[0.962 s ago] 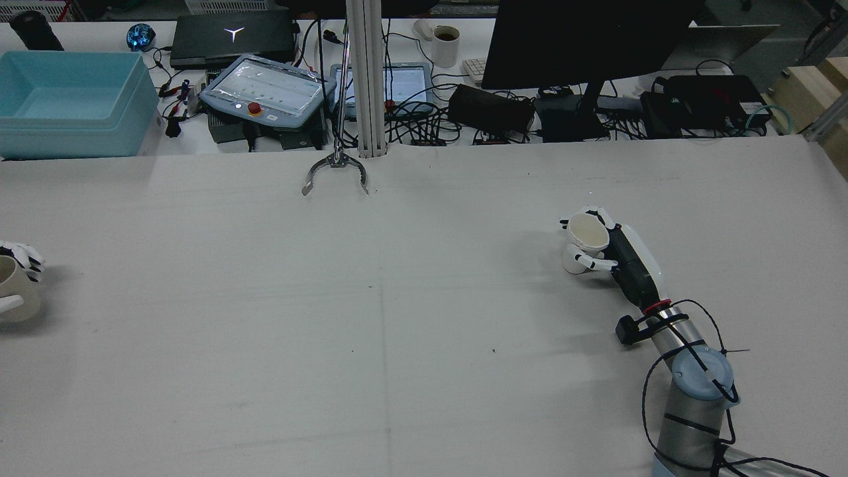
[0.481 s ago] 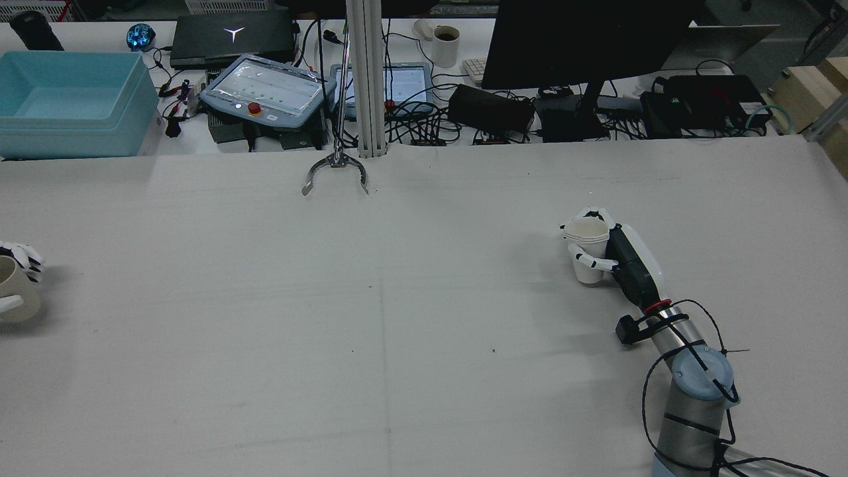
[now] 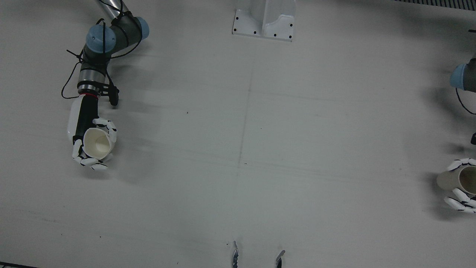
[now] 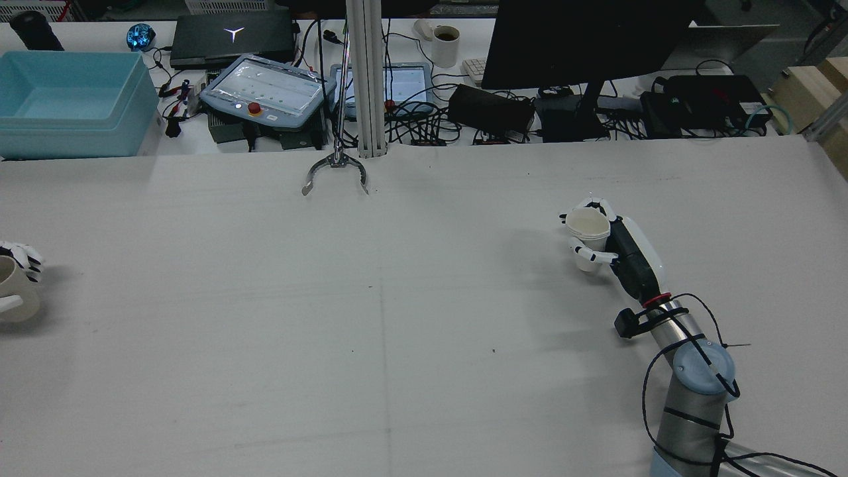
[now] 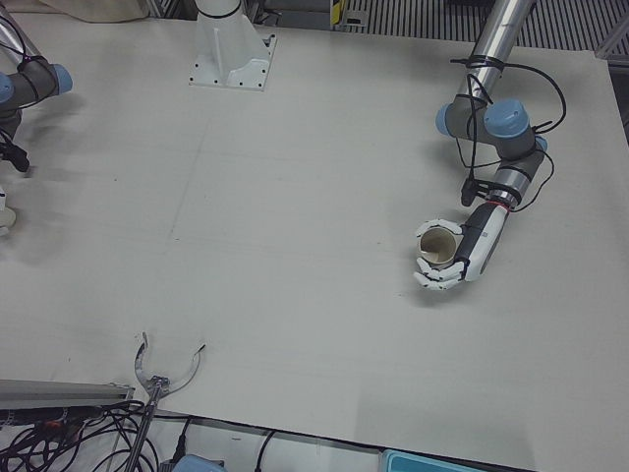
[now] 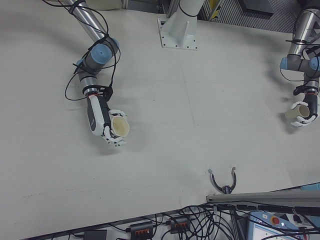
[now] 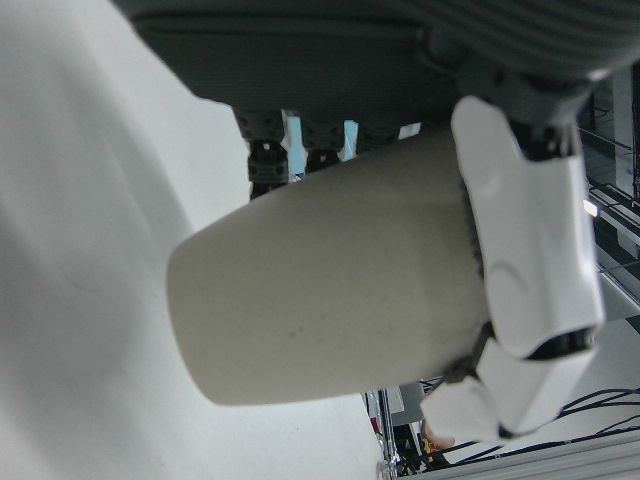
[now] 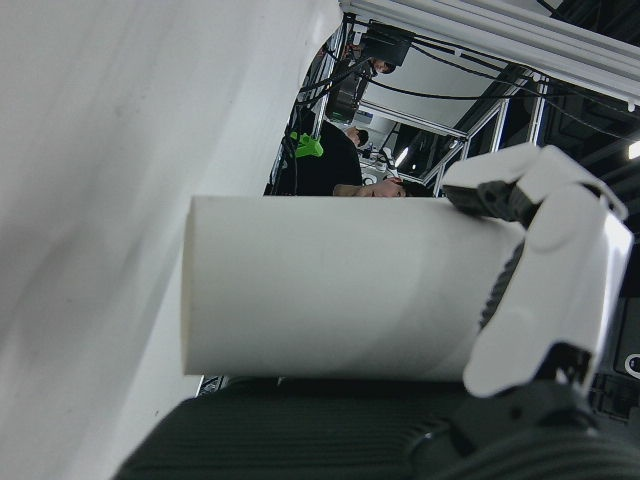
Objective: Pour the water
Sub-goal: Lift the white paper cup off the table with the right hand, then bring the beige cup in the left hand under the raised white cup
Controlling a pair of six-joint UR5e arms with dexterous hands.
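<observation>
Two cups, well apart across the seam: my right hand wraps a white paper cup, my left hand a beige one. I should carry both upright toward it.

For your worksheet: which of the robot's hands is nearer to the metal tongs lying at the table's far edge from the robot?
Right. The right hand, holding a white cup, is somewhat closer to the tongs; the left hand, holding a beige cup, sits at the rear view's left edge.

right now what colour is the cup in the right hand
White, a plain paper cup with no print, clearest in the right-front view.
</observation>
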